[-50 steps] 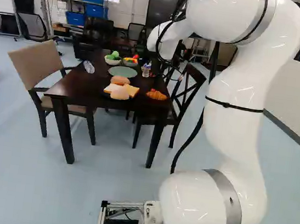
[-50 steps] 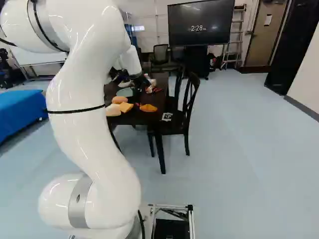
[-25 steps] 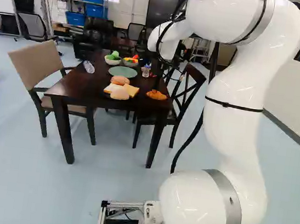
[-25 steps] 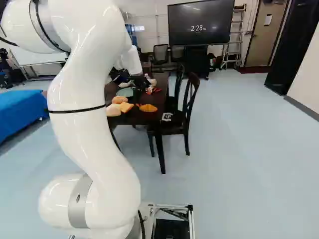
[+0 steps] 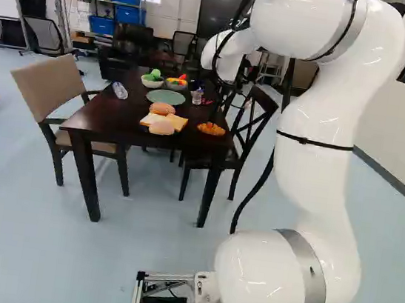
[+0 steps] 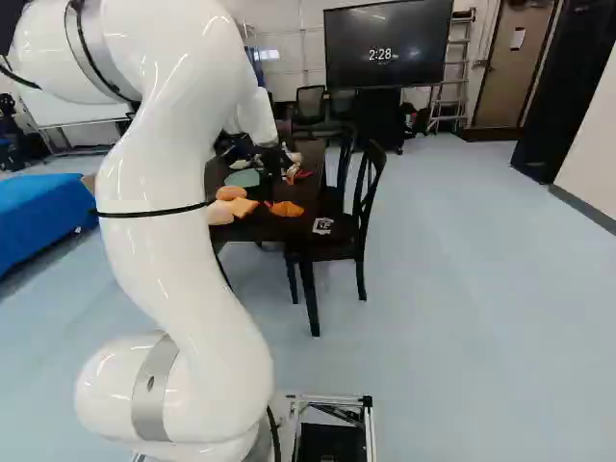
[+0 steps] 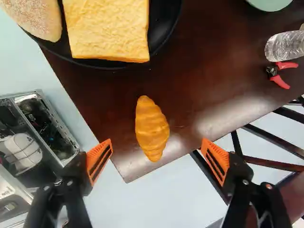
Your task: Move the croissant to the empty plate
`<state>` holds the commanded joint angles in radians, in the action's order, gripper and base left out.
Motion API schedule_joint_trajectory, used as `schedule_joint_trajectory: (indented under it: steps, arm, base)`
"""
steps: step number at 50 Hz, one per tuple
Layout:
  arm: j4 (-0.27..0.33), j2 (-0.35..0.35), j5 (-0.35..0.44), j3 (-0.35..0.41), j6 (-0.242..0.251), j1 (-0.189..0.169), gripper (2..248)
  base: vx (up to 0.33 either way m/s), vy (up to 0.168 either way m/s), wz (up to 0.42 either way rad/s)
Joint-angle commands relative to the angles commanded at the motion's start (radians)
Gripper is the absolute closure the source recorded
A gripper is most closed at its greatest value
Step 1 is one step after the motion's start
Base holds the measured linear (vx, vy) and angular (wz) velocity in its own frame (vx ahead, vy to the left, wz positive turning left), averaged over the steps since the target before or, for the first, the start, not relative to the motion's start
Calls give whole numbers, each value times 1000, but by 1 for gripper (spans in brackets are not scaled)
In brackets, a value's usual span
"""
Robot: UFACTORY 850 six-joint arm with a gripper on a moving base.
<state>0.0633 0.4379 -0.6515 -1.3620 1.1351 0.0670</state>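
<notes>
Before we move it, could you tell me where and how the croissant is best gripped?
Probably from above, across its middle: the croissant lies on the table, long and narrow, its long sides facing the gripper's open fingers.

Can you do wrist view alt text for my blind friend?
The open hand hovers over a croissant on a dark table. Nearby, a black plate holds bread; farther off are part of a green plate, a bottle and a red-handled tool.
</notes>
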Motion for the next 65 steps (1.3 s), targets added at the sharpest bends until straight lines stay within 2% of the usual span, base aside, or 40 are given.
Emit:
schedule_joint_trajectory:
  steps: [30,54,65]
  arm:
    - [0,9,0,-10,0,-4,3]
    - [0,69,0,-24,0,-4,3]
    - [0,69,0,-24,0,-4,3]
  base:
    - [0,0,0]
    - [0,0,0]
    - [0,0,0]
